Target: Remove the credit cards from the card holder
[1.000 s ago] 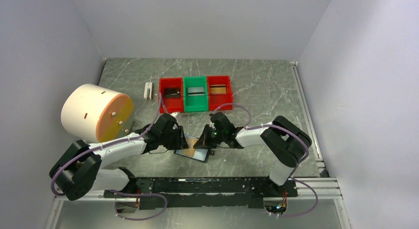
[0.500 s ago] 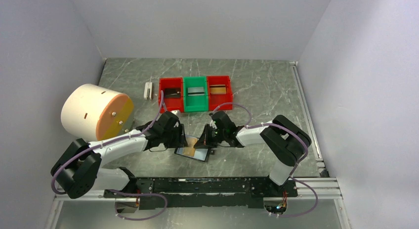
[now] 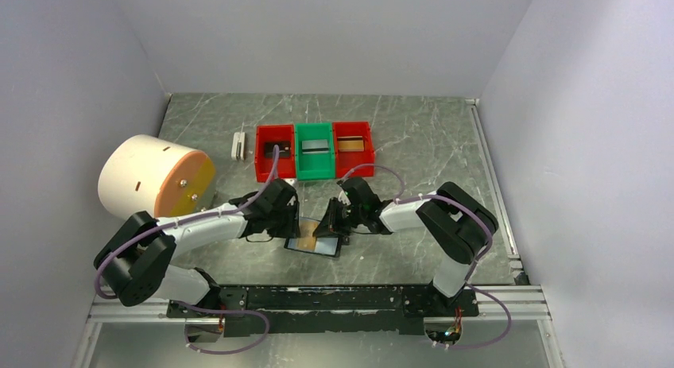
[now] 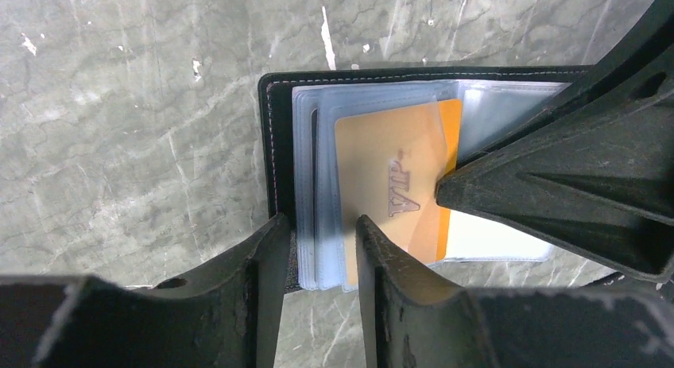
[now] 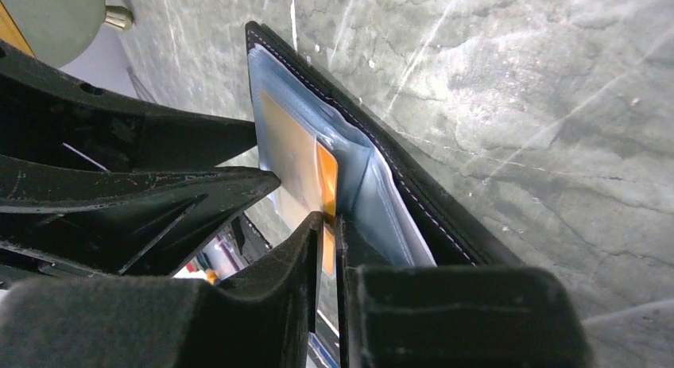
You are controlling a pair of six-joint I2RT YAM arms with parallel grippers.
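The card holder, a black bifold wallet, lies open on the table between my two grippers. Its clear bluish sleeves show in the left wrist view. My left gripper is partly open around the wallet's near edge, with the sleeve stack and black rim between its fingers. A tan-orange credit card sits partly out of a sleeve. My right gripper is shut on that card's bare orange edge; its jaws are almost closed on it. The wallet's black cover lies behind.
Three bins stand in a row behind: a red one holding a dark card, a green one holding a grey card, a red one holding a tan card. A small white block and a big white-and-orange drum are at the left.
My left arm has shifted to the right and the wallet has slid a little right with it. My right gripper has stayed at the card.
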